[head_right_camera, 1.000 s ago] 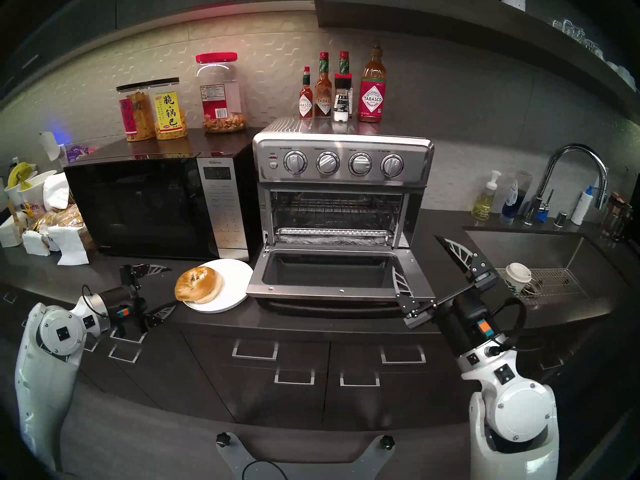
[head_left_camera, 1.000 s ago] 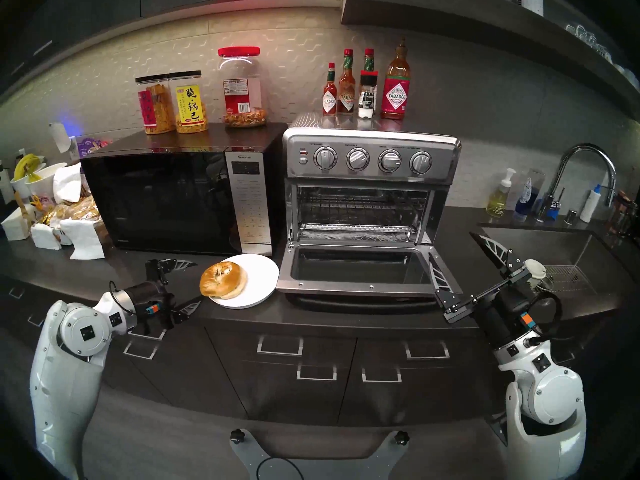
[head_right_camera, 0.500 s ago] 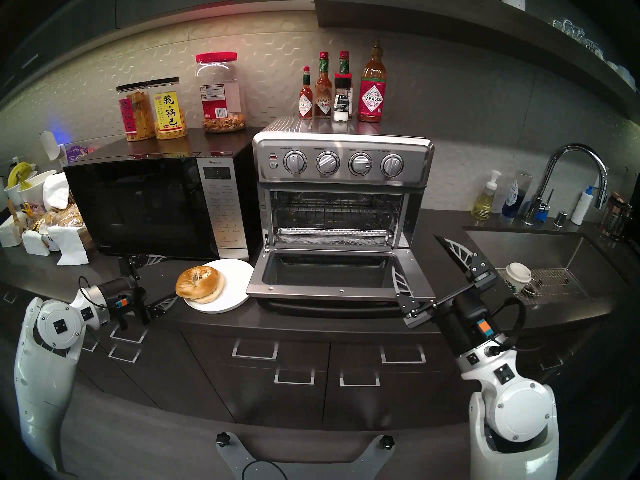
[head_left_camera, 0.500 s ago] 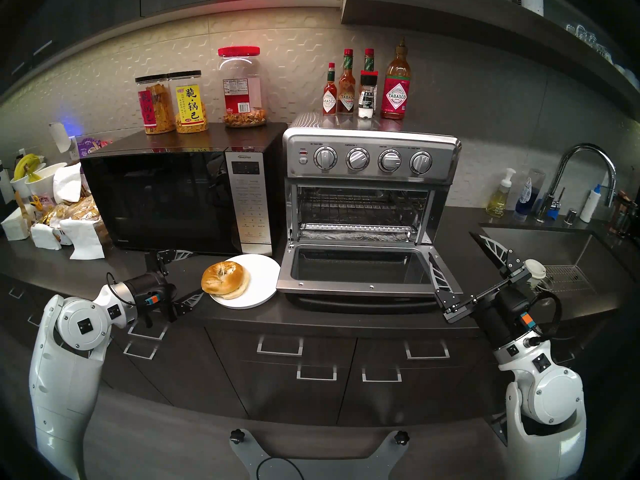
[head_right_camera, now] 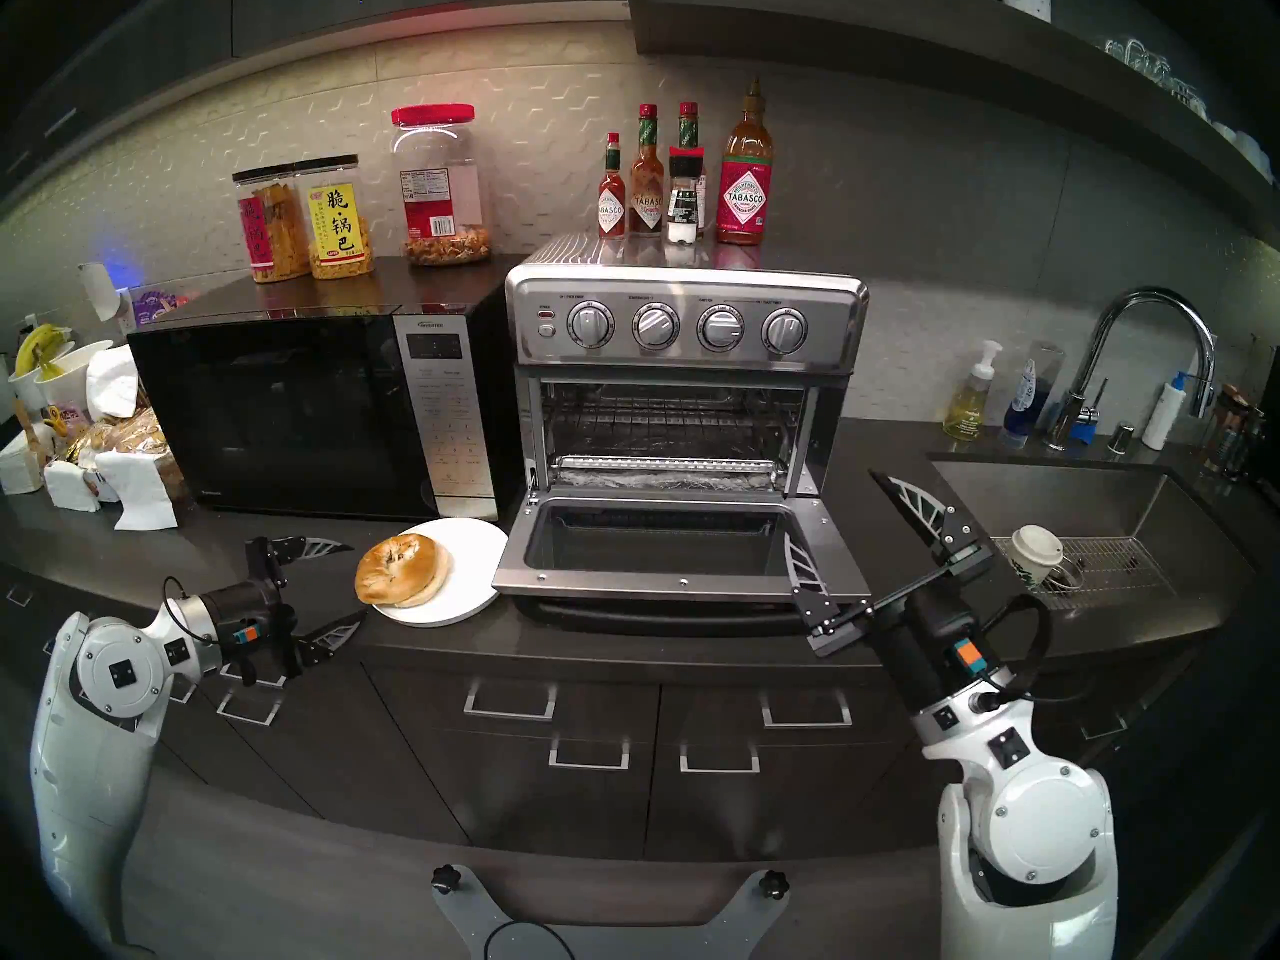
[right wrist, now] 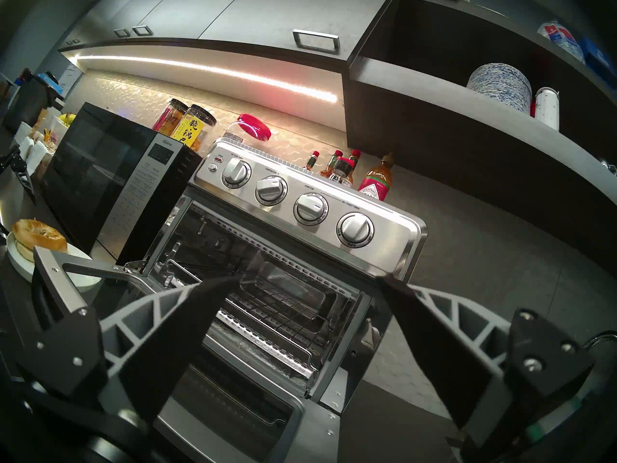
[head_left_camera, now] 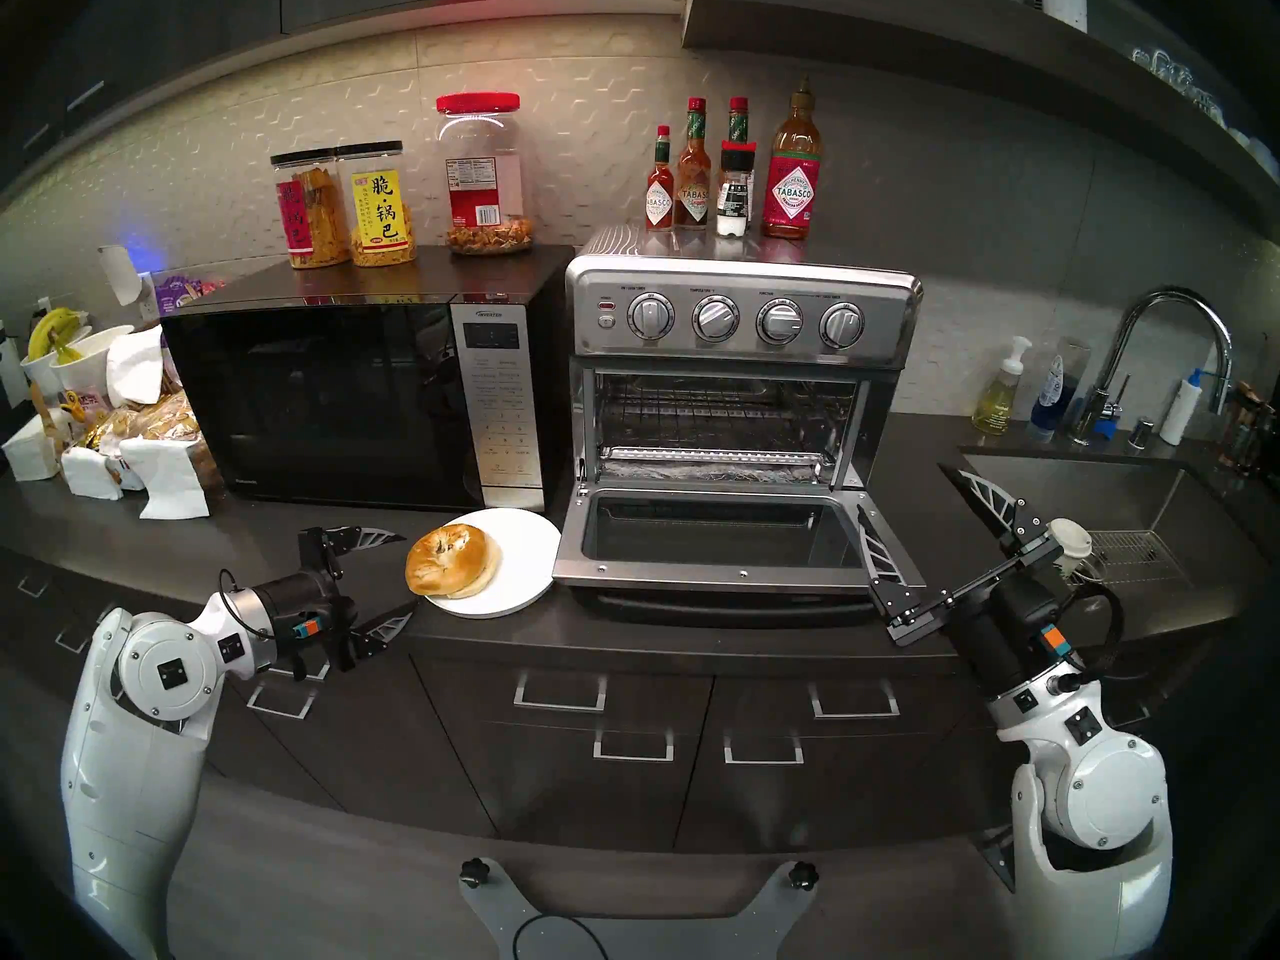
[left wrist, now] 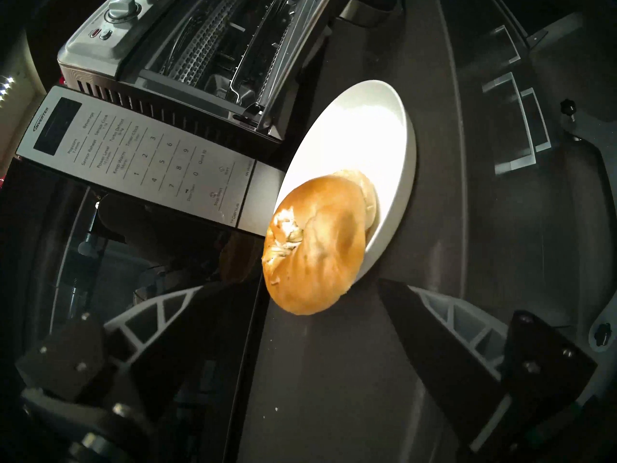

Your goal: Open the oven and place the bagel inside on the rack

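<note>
You see the oven (head_left_camera: 741, 411) with its door already dropped flat, so the rack (head_left_camera: 720, 411) inside is free to receive. The white plate (head_left_camera: 526, 557) sits near the tabletop's front edge, just beside that door. On it lies the bagel (head_left_camera: 452, 560), glossy brown, its two halves stacked and slipped. Your left gripper (head_left_camera: 409, 575) is spread wide around nothing, near the bagel; the right gripper (head_left_camera: 907, 487) waits released.

Brushed stainless steel clads the oven (head_left_camera: 741, 314), its lowered door (head_left_camera: 706, 536) paned in dark glass, thin wire forming the rack (head_left_camera: 720, 411) above crinkled foil. The bagel (head_left_camera: 451, 560) shows a glossy golden crust on a smooth white glazed plate (head_left_camera: 526, 557). The microwave (head_left_camera: 332, 397) front gleams black; the countertop (head_left_camera: 623, 633) is matt dark.
</note>
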Robot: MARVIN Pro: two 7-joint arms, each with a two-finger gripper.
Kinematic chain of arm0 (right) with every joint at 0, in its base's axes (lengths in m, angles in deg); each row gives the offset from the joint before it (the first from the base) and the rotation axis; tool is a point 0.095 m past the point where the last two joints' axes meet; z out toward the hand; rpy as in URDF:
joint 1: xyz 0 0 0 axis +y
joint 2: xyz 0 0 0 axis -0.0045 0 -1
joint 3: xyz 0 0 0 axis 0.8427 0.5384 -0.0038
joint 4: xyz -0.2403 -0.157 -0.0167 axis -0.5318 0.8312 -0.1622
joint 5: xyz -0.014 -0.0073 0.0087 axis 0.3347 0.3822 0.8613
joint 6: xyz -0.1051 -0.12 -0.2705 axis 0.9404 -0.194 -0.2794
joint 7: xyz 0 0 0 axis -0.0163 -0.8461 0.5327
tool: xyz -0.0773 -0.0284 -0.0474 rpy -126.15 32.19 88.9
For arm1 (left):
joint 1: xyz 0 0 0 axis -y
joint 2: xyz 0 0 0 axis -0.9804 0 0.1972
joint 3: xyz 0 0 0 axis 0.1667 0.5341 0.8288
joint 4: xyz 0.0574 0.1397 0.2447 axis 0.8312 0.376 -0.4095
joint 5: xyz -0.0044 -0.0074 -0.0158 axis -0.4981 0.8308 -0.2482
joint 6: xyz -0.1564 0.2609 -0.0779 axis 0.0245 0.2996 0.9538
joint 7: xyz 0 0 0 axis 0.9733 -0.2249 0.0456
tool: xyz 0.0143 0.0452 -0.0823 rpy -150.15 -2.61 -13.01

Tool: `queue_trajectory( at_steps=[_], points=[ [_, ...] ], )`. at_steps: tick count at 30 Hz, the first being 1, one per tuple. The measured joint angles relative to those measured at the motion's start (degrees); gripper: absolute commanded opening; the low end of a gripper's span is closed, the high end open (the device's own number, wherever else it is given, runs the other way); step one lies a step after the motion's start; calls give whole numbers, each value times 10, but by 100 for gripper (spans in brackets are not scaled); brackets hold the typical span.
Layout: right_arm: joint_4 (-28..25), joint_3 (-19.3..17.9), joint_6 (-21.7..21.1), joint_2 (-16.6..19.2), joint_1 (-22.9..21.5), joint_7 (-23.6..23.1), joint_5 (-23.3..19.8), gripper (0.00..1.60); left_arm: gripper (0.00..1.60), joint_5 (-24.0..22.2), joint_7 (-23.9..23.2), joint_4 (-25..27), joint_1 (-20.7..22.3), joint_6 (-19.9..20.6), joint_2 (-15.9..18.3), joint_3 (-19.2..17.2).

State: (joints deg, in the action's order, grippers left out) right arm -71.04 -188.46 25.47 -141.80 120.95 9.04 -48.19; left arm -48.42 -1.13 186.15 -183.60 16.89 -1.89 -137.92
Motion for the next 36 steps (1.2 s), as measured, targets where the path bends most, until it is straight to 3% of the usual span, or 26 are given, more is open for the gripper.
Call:
queue_trajectory(
  at_steps=[17, 22, 23, 25, 30, 33, 36],
  points=[
    [0, 0, 0, 0, 0, 0, 0, 160, 160, 29, 13, -4, 15, -4, -1, 9],
    [0, 0, 0, 0, 0, 0, 0, 160, 115, 31, 13, -3, 17, -5, -1, 7],
    [0, 0, 0, 0, 0, 0, 0, 160, 97, 30, 13, -2, 17, -5, -1, 7],
    [0, 0, 0, 0, 0, 0, 0, 160, 74, 29, 13, -2, 18, -5, -1, 6],
    [0, 0, 0, 0, 0, 0, 0, 160, 77, 24, 11, -2, 18, -6, 0, 5],
    [0, 0, 0, 0, 0, 0, 0, 160, 103, 23, 10, -2, 18, -8, 0, 5],
    [0, 0, 0, 0, 0, 0, 0, 160, 107, 22, 9, -2, 18, -9, 0, 6]
  ],
)
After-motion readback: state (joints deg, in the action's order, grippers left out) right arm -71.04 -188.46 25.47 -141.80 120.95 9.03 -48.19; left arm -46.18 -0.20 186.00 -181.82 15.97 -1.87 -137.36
